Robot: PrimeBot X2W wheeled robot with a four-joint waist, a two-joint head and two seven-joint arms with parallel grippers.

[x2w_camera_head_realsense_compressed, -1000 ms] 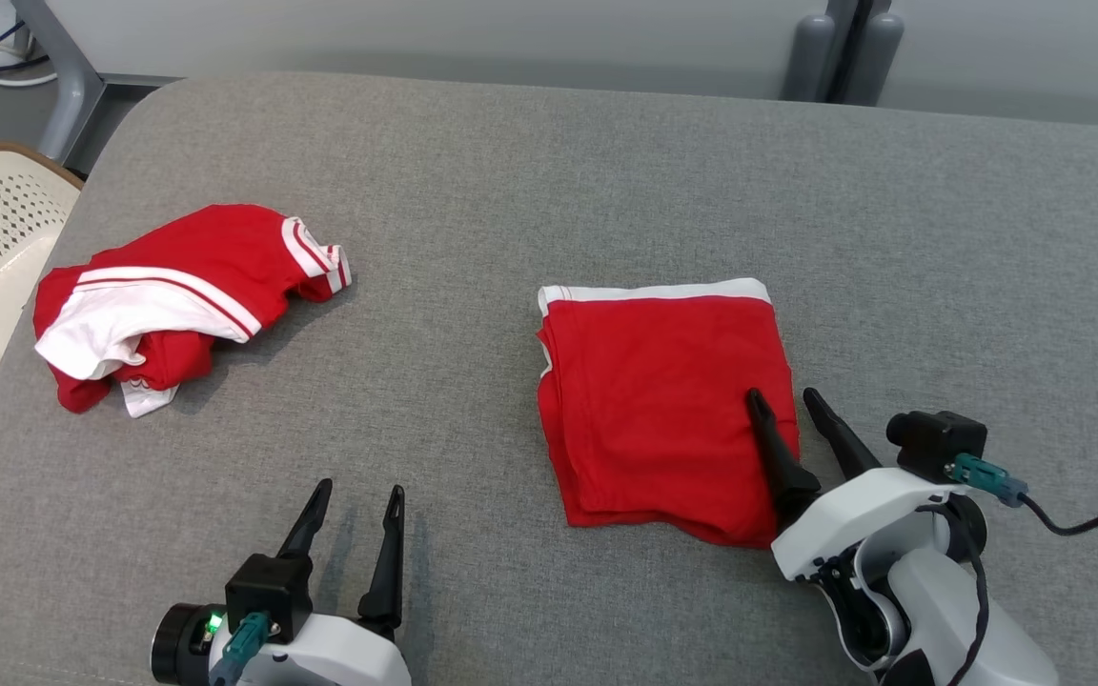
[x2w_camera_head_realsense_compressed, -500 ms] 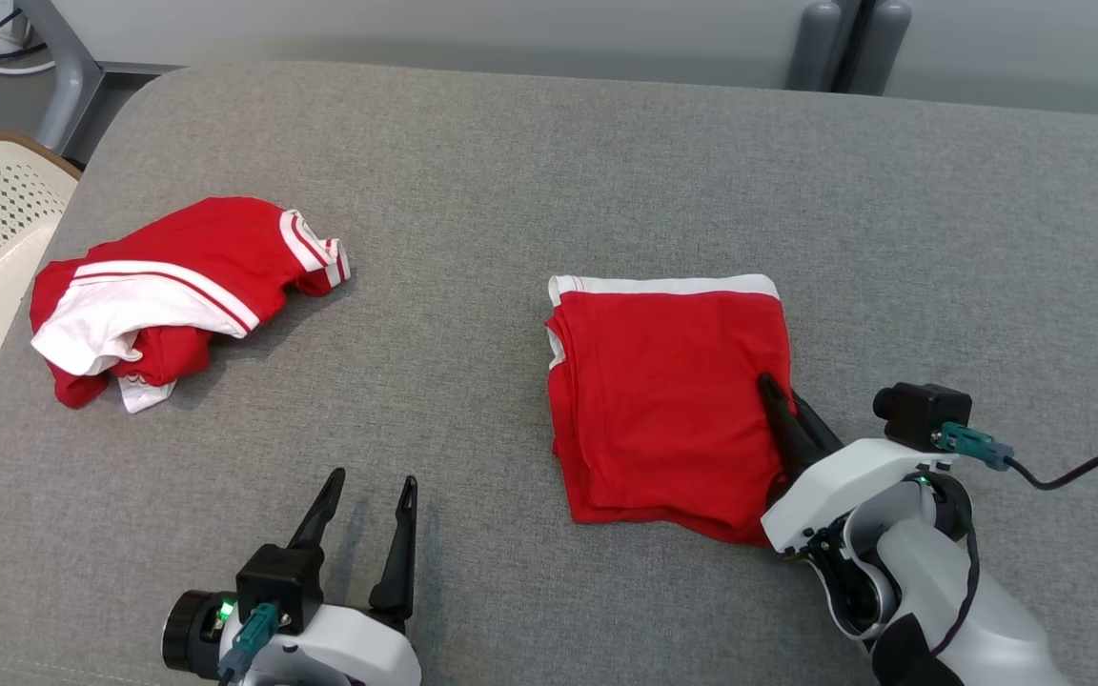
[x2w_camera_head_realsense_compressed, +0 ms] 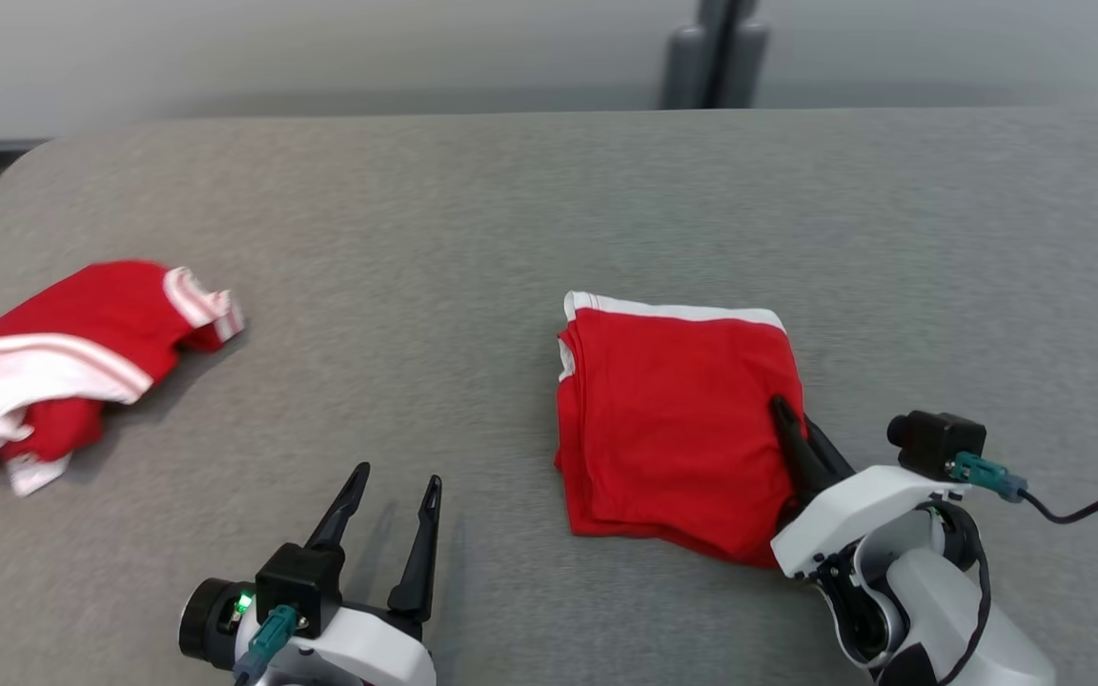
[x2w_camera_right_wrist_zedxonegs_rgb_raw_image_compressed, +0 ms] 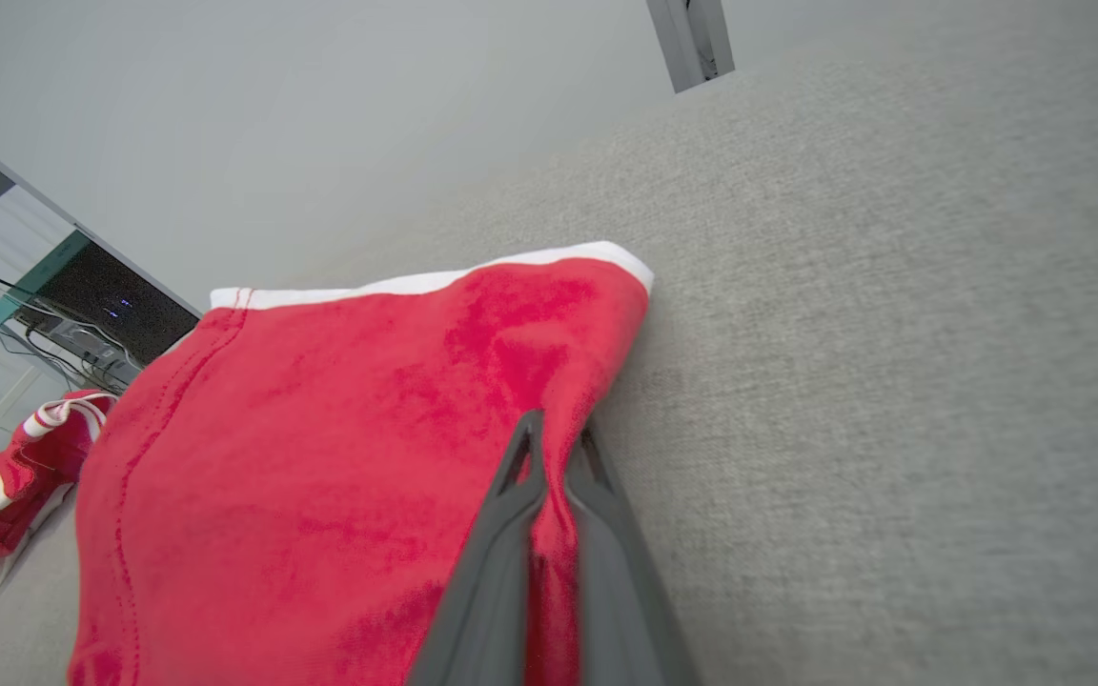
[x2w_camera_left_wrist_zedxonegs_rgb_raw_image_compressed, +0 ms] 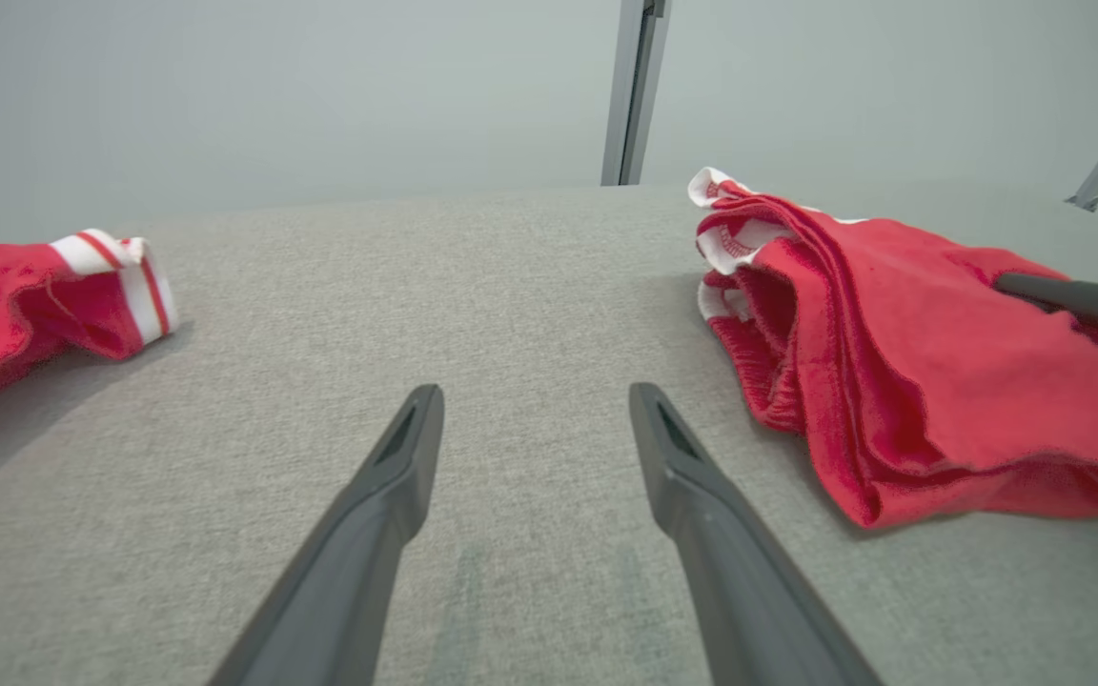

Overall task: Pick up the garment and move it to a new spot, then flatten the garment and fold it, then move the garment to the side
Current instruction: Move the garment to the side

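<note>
As your right gripper [x2w_camera_head_realsense_compressed: 794, 419] is clamping onto the folded red garment [x2w_camera_head_realsense_compressed: 673, 429], the last step is getting under way.
A second ago its jaws were standing apart. Now they are pinching the garment's right edge on the table [x2w_camera_head_realsense_compressed: 511, 210], while your left gripper [x2w_camera_head_realsense_compressed: 396, 474] is idling wide open. You are likely set to drag the garment aside.

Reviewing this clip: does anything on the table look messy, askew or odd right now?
Only one thing: a second red-and-white garment lies crumpled in a heap near the left edge of the table. The folded red garment is fairly square, though its left-side layers fan out slightly. The right gripper is shut on its right edge.
</note>
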